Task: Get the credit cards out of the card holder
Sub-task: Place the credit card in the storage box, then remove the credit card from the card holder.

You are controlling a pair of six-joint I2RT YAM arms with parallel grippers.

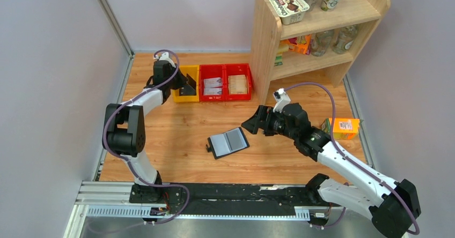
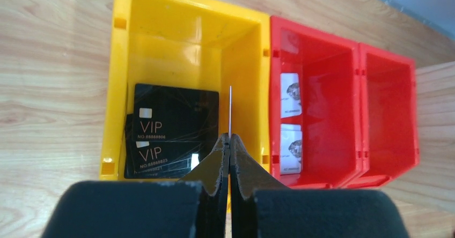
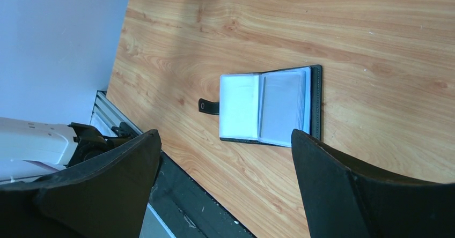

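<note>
The left end effector (image 2: 229, 141) pinches a thin edge-on card (image 2: 229, 109) over black VIP cards (image 2: 171, 125) in a yellow plastic bin (image 2: 120, 88); the right end effector (image 3: 225, 134), wide, hovers above the open black bifold card holder (image 3: 265, 106) on the table (image 3: 375, 45).

Card holder surround: card holder (image 3: 265, 106) lies open with bare table on every side.
Approach from right: right gripper (image 3: 225, 139), jaws wide, hangs there.
Right edge: orange carton (image 1: 343, 128); wooden shelf (image 1: 265, 50) behind.
Yellow bin (image 2: 120, 88): left gripper (image 2: 229, 141) pinches an edge-on credit card (image 2: 229, 109) in the mouth; credit cards (image 2: 171, 125) cover the floor.
Red bins (image 2: 358, 109): walls adjoin the yellow bin.
</note>
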